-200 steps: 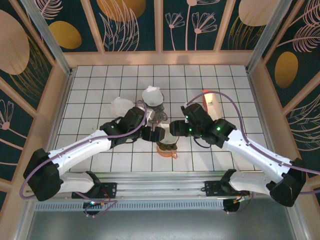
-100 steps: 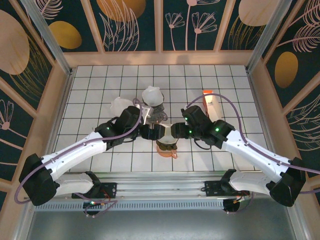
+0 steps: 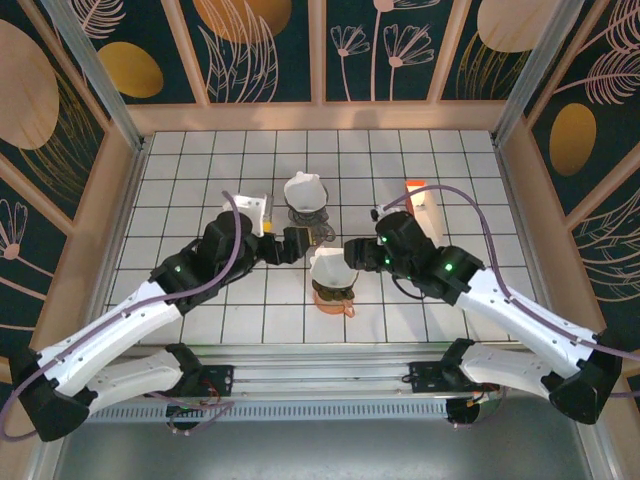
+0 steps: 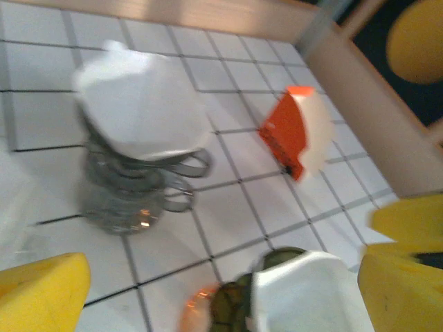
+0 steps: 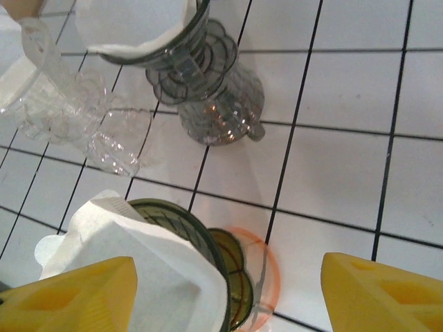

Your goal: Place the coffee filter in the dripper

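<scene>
Filter (image 3: 331, 268): sitting mouth-up in the green dripper (image 3: 335, 292), apparently a little askew.
Right gripper (image 3: 356, 252): fingers spread, empty, just right of the filter; the nearer arm.
Left gripper (image 3: 291, 245): fingers wide, empty, to the dripper's upper left.

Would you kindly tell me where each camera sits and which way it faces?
Top external: above and behind the bases, looking down on the tiled table; both arms show.
Left wrist: on the left arm, looking past its yellow fingers toward the orange box.
Right wrist: on the right arm, looking steeply down between its yellow fingers.
Shared: all three see the green dripper with its filter.
</scene>
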You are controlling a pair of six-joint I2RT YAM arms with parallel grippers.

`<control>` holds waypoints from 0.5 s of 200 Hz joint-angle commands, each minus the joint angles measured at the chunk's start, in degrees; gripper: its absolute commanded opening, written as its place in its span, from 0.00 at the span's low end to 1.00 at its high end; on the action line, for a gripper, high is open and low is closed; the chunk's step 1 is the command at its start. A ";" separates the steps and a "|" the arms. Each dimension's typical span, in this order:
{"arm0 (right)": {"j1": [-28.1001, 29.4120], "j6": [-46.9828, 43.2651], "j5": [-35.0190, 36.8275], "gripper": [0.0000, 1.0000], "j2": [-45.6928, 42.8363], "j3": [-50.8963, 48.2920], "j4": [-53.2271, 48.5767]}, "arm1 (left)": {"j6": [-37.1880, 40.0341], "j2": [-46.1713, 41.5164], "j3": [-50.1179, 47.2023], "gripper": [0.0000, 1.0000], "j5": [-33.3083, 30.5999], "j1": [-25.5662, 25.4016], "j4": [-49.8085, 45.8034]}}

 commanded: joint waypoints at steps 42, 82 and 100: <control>0.56 0.11 15.57 0.84 -12.92 -9.36 16.00 | 0.49 -17.47 -3.58 0.99 -36.40 3.79 -1.45; 0.56 -3.09 16.87 0.86 -12.71 -11.78 22.44 | 5.50 -16.88 -2.62 0.99 -39.97 13.06 3.77; 0.47 -5.09 16.11 0.86 -13.05 -12.81 24.87 | 7.03 -13.38 -2.56 0.99 -38.83 18.02 6.44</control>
